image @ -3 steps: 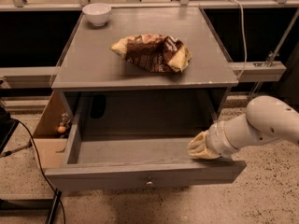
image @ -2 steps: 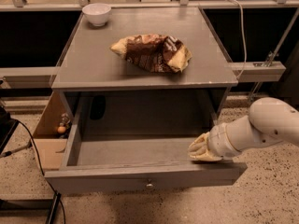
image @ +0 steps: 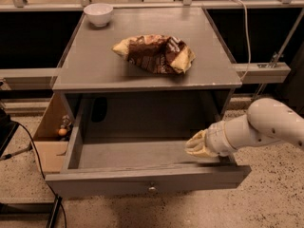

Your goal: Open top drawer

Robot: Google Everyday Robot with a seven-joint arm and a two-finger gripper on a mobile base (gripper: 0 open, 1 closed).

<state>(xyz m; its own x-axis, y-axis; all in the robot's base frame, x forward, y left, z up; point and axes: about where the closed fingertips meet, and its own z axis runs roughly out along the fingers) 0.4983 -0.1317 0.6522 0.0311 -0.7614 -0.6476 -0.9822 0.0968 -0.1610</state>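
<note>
The top drawer [image: 142, 180] is a wide matte grey drawer, pulled far out of the grey cabinet, its inside bare but for a dark oval object at the back left. Its long front panel faces me with a small round metal knob [image: 152, 189] at its centre. My gripper [image: 195, 145] reaches in from the right on a white arm [image: 266, 127]. It sits over the drawer's right inner corner, just behind the front panel. No other drawer fronts show.
On the cabinet top [image: 95, 65] lie a crumpled brown and yellow chip bag [image: 154, 52] and a white bowl [image: 98, 13] at the back left. A wooden box [image: 50, 141] stands left of the cabinet. Black cables [image: 28, 141] run on the speckled floor.
The drawer has come slightly further out toward me, and the gripper has stayed at its right inner corner behind the front panel.
</note>
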